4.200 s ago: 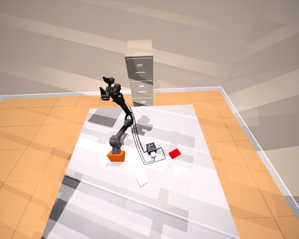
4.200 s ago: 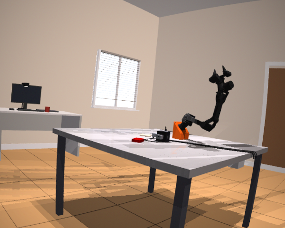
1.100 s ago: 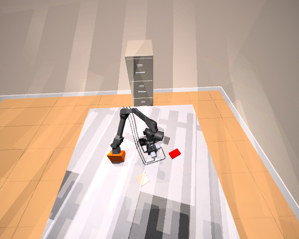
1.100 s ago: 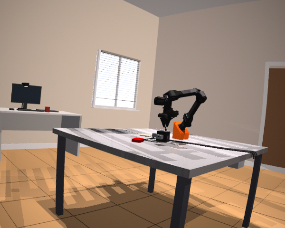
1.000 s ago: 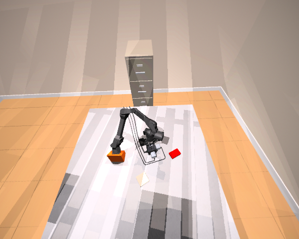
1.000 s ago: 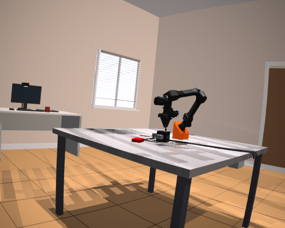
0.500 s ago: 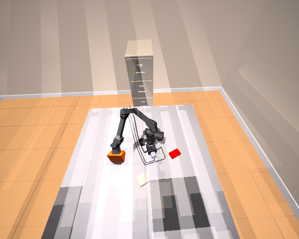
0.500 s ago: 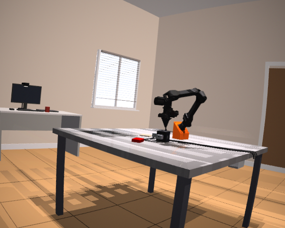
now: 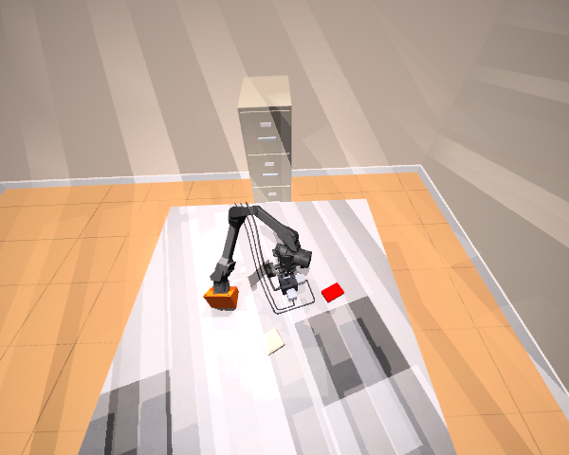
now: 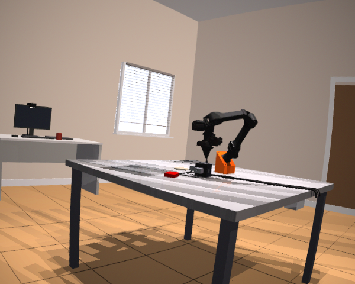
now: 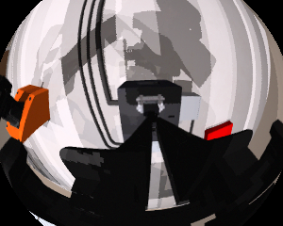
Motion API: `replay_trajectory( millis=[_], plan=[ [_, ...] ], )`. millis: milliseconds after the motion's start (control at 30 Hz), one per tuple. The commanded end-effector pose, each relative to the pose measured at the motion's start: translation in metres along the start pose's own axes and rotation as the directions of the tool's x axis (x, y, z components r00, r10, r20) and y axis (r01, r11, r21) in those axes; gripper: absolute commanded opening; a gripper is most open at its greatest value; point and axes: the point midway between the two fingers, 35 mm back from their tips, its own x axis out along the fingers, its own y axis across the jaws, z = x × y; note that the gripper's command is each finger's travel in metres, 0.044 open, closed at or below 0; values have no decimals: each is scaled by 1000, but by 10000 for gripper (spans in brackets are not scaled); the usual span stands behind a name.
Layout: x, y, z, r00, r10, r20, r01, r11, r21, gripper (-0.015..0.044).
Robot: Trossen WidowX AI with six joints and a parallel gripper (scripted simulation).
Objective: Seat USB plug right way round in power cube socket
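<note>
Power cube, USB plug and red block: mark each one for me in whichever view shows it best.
power cube [image 11: 130, 96]: wrist view, dark top face left of the plug.
USB plug [image 11: 152, 102]: wrist view, pale metal shell at the fingertips.
red block [image 9: 333, 292]: top view, middle of its flat upper face.

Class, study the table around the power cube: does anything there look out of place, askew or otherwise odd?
The USB plug stands proud of the top socket of the power cube rather than sitting flush, with the gripper shut on it. The red block and cream pad lie flat, apart from the cube; nothing has spilled.
</note>
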Motion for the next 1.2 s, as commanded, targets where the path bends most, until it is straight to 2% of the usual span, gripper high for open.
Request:
replay_trajectory(
  millis=[0,1167],
  plan=[
    [-3,0,0,1000,0,-2,0,1000,-4,0],
    [-26,0,-1,1000,0,-2,0,1000,-4,0]
  ],
)
